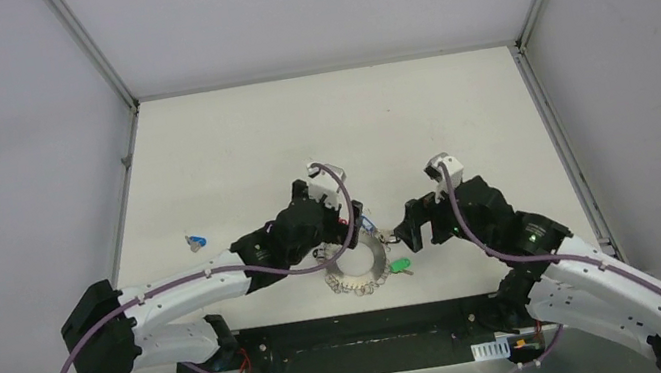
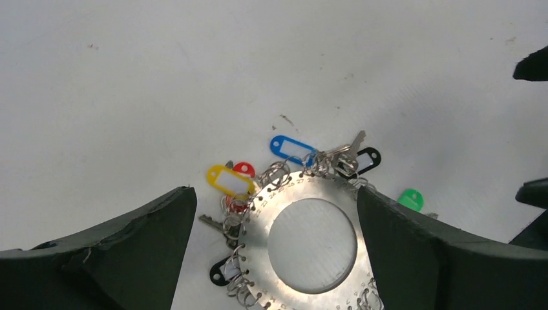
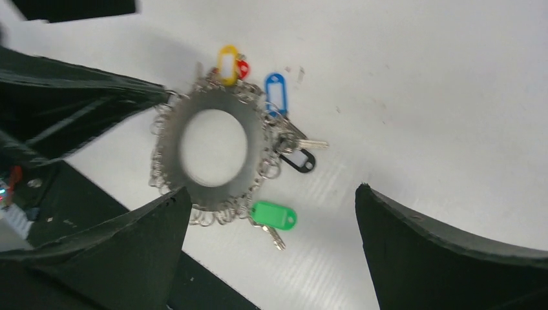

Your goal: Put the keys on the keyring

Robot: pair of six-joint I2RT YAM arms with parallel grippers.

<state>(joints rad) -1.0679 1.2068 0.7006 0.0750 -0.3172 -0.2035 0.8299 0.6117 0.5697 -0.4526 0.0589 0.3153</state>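
Observation:
The keyring [image 1: 358,269], a flat silvery ring edged with small wire loops, lies near the table's front edge. In the left wrist view the keyring [image 2: 262,223] carries yellow [image 2: 229,181], red [image 2: 243,169], blue [image 2: 292,147] and black [image 2: 367,158] tagged keys. A green tagged key [image 3: 274,215] lies at the ring's edge, touching its loops. My left gripper [image 2: 274,194] is open above the ring, one jaw on each side. My right gripper [image 3: 271,188] is open and empty just above the green key [image 1: 400,265].
A loose blue and white tagged key [image 1: 197,240] lies alone on the table to the left. A black strip [image 1: 360,328] runs along the table's near edge just in front of the ring. White walls [image 1: 6,149] and metal rails [image 1: 124,221] bound the table.

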